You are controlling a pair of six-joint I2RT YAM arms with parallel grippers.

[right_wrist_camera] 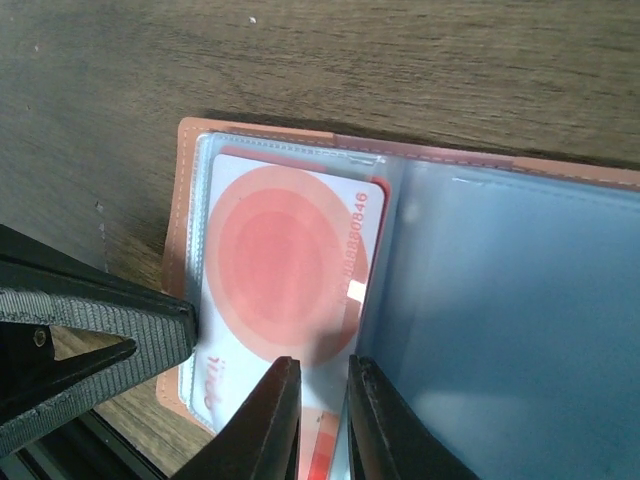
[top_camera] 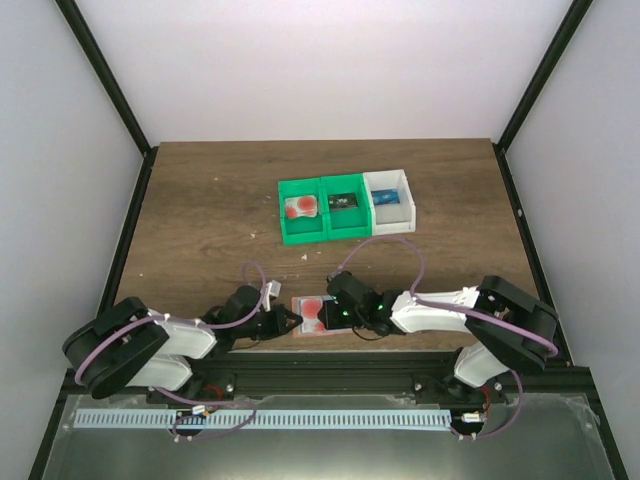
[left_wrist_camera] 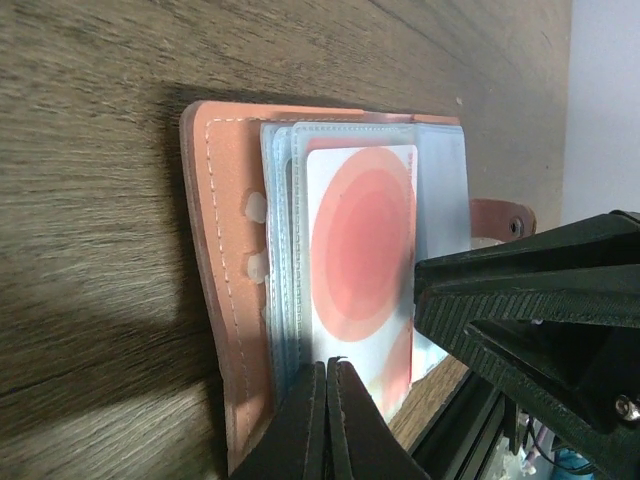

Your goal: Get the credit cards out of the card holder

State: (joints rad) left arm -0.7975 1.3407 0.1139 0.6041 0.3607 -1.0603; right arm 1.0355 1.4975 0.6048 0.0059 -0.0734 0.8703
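Note:
The card holder (top_camera: 306, 303) lies open at the table's near edge between my two grippers. Its salmon-pink rim (left_wrist_camera: 215, 260) frames blue-grey pocket leaves (right_wrist_camera: 500, 300). A pale credit card (left_wrist_camera: 362, 240) with a red-orange round blot lies on top of the leaves. My left gripper (left_wrist_camera: 328, 372) is shut at the left long edge of that credit card (right_wrist_camera: 285, 270). My right gripper (right_wrist_camera: 325, 395) stands over the card's right long edge with its jaws a narrow gap apart. The edge of a raised leaf runs along the inner side of one of its fingers.
At the back stand two joined green bins (top_camera: 322, 232) and a white bin (top_camera: 405, 185). The left green bin holds a pale card with a red blot (top_camera: 300, 208). The other two bins hold a dark item (top_camera: 344, 202) and a blue item (top_camera: 389, 197). The black frame rail (top_camera: 330, 362) runs just in front of the holder.

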